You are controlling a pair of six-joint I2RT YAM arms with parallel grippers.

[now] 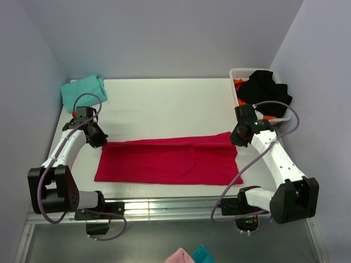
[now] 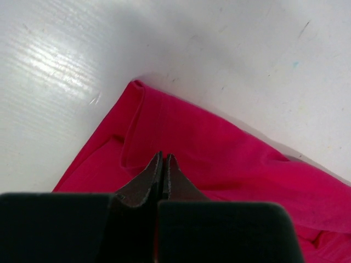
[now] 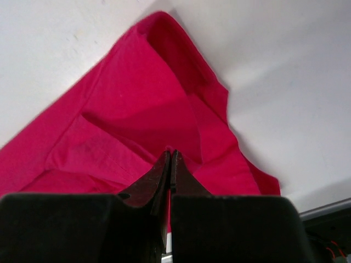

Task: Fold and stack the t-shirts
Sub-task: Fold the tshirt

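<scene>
White table bears the red shirt, a long folded band lying crosswise. Left gripper is pinched shut on its far-left corner, right gripper on the far-right one; fingers hide the gripped cloth.

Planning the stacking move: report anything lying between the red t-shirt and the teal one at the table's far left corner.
Only the left gripper with its cable does. Otherwise bare table separates the red t-shirt from the teal t-shirt; the left hand pinches the red one's far-left corner.

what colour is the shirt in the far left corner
The folded shirt is teal; top view.
</scene>
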